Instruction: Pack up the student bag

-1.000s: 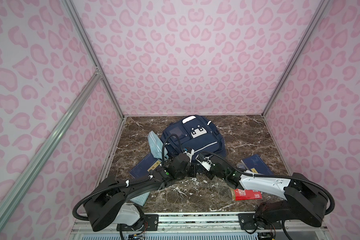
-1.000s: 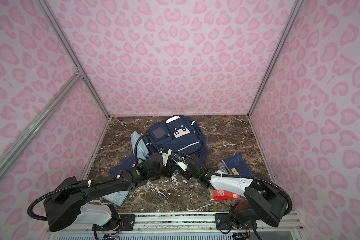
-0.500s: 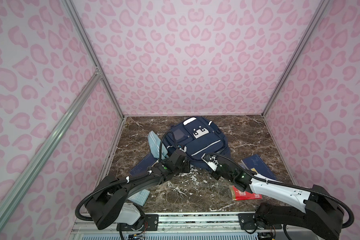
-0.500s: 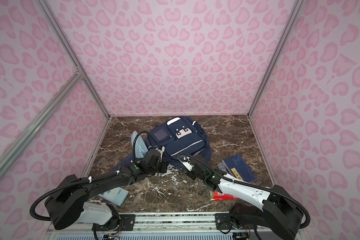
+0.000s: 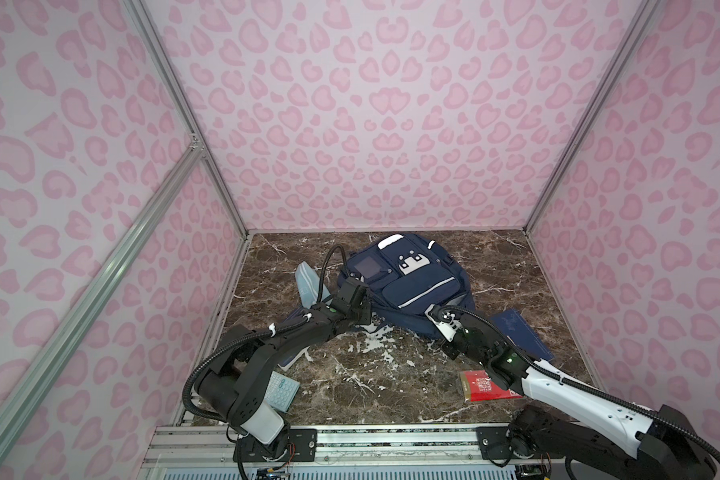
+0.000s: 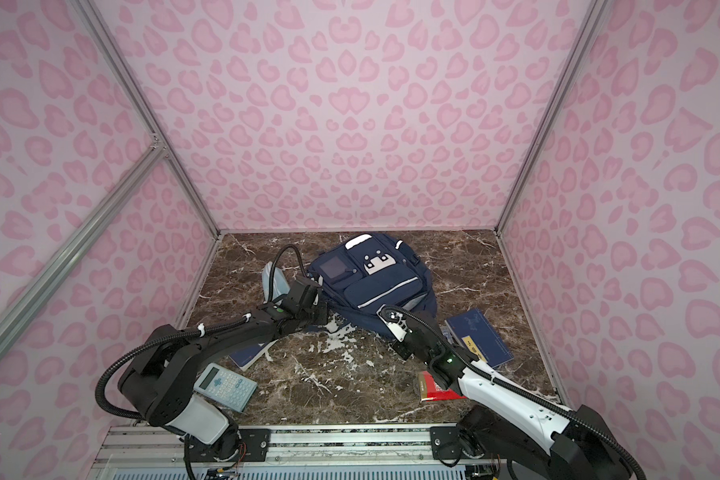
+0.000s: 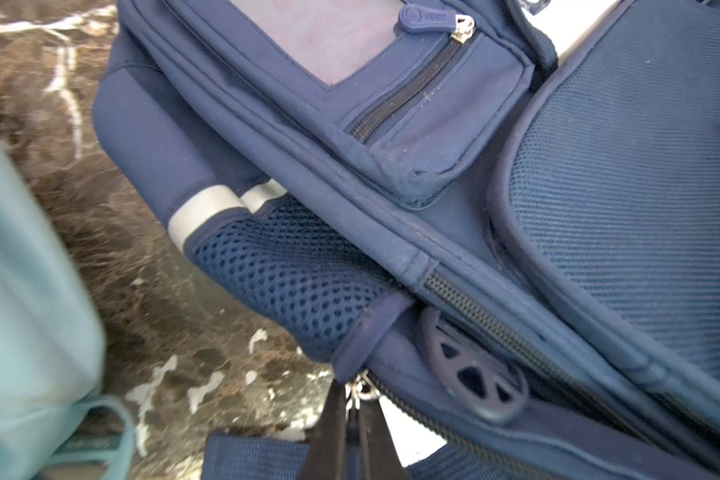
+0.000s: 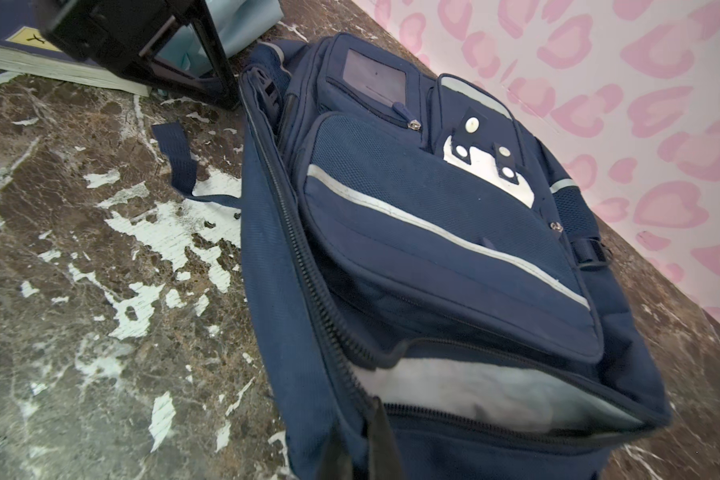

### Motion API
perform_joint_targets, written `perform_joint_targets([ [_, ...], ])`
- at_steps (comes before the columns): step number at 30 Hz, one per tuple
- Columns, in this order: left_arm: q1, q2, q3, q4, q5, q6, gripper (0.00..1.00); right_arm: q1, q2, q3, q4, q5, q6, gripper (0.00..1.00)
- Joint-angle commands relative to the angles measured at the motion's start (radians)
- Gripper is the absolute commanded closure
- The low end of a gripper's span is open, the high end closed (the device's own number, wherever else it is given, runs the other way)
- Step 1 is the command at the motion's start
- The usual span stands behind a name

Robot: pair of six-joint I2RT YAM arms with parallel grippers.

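Note:
The student bag [image 5: 408, 286] [image 6: 375, 286] lies flat at the back middle of the marble table, navy with white stripes. Its main zip is partly open, and pale lining [image 8: 474, 395] shows in the gap. My left gripper [image 5: 364, 318] [image 6: 323, 316] is at the bag's near-left corner. There it is shut [image 7: 352, 401] on a zip pull with a metal ring [image 7: 362, 390]. My right gripper [image 5: 433, 312] [image 6: 385, 312] is at the near-right corner, shut [image 8: 356, 419] on the fabric edge beside the open zip.
A light-blue pouch [image 5: 308, 282] [image 6: 272, 282] lies left of the bag. A calculator [image 5: 281, 390] [image 6: 225, 386] and a navy book [image 6: 248, 357] sit under the left arm. Another navy book [image 5: 520, 332] [image 6: 481, 336] and a red packet [image 5: 487, 386] [image 6: 435, 388] lie on the right. Pink walls enclose three sides.
My right gripper has moved right along the bag's near edge, away from the left gripper, and the zip gap has widened. The left gripper has moved to the near-left corner.

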Motion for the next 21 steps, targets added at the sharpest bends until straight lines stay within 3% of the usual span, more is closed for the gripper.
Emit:
perform_joint_targets([
  [1, 0.011, -0.004, 0.006, 0.021, -0.038, 0.001, 0.95, -0.003, 0.000, -0.026, 0.065, -0.037, 0.018, 1.00],
  [3, 0.011, -0.025, 0.014, 0.014, -0.033, -0.001, 0.81, 0.004, 0.032, -0.019, 0.101, -0.060, 0.061, 1.00],
  [5, 0.011, -0.051, 0.027, -0.012, -0.029, 0.002, 0.59, 0.007, 0.077, 0.008, 0.107, -0.061, 0.105, 0.99],
  [7, 0.012, -0.090, 0.026, -0.028, -0.020, 0.001, 0.36, 0.006, 0.131, 0.052, 0.093, -0.091, 0.129, 0.91],
  [9, 0.012, -0.146, 0.014, -0.045, -0.025, -0.010, 0.22, 0.019, 0.194, 0.099, 0.086, -0.116, 0.164, 0.86],
  [13, 0.032, -0.276, -0.015, -0.085, -0.049, -0.024, 0.13, 0.079, 0.315, 0.175, 0.078, -0.083, 0.170, 0.77],
  [16, 0.110, -0.365, -0.055, -0.122, -0.059, -0.024, 0.11, 0.120, 0.391, 0.224, 0.042, -0.061, 0.183, 0.65],
  [18, 0.230, -0.419, -0.131, -0.078, -0.027, -0.037, 0.19, 0.142, 0.406, 0.219, 0.039, -0.006, 0.219, 0.53],
  [20, 0.373, -0.452, -0.220, 0.005, 0.095, -0.082, 0.24, 0.157, 0.394, 0.203, 0.063, 0.009, 0.273, 0.42],
  [21, 0.431, -0.460, -0.254, 0.032, 0.119, -0.097, 0.26, 0.172, 0.383, 0.199, 0.081, 0.053, 0.327, 0.24],
])
